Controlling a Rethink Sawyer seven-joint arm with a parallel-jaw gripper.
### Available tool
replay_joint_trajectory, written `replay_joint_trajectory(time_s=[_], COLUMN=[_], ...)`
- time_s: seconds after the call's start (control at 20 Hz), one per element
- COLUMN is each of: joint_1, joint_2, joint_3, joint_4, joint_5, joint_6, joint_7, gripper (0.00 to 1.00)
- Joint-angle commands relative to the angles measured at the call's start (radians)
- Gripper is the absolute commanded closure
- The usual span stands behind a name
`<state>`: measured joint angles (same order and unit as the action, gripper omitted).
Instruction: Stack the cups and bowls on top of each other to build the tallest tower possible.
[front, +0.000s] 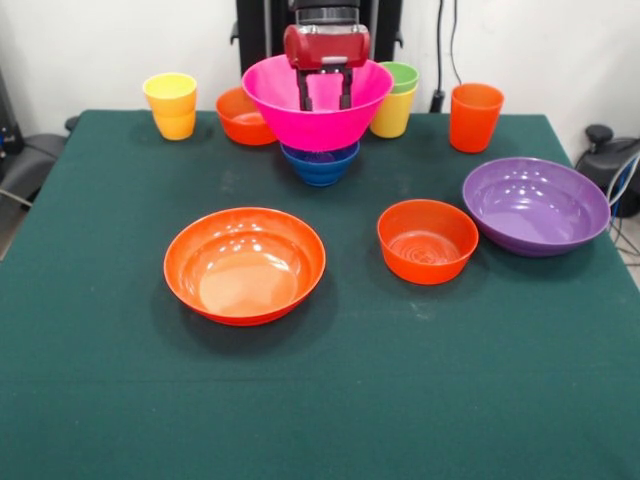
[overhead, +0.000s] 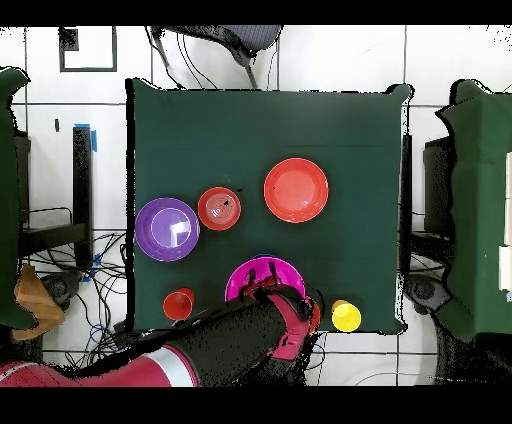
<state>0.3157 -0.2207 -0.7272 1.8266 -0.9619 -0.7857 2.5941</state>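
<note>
Left to right on your green surface (front: 100, 400): a yellow cup (front: 171, 105), a wide orange bowl (front: 245, 265) — then the gripper (front: 325, 88), jaws open inside the pink bowl (front: 317, 105), above the blue bowl (front: 319, 165) — and the purple bowl (front: 535, 205).

Front view. The gripper (front: 325, 100) reached into the big deep pink plastic bowl (front: 300, 120), directly above the small blue plastic bowl (front: 320, 165).

- **Picture-left of the gripper:** a small orange plastic bowl (front: 240, 120), then a yellow plastic cup (front: 171, 105).
- **Picture-right of the gripper:** a light green plastic cup (front: 403, 76) nested in a second yellow plastic cup (front: 391, 116), then the taller orange plastic cup (front: 475, 117).
- **Nearer the camera than the gripper:** the wide orange plastic bowl (front: 245, 265), a second small orange plastic bowl (front: 427, 241) and the wide purple plastic bowl (front: 535, 206).
</note>
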Motion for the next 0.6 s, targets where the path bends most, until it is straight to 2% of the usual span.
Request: replay_joint_trajectory(time_s=[0.05, 0.6], joint_1=[0.028, 0.044], joint_2=[0.038, 0.082], joint_3=[0.072, 0.048], joint_4=[-0.039, -0.041], joint_5=[0.079, 0.123], joint_6=[-0.038, -0.067], joint_7=[-0.292, -0.301], gripper=[0.0, 0.0])
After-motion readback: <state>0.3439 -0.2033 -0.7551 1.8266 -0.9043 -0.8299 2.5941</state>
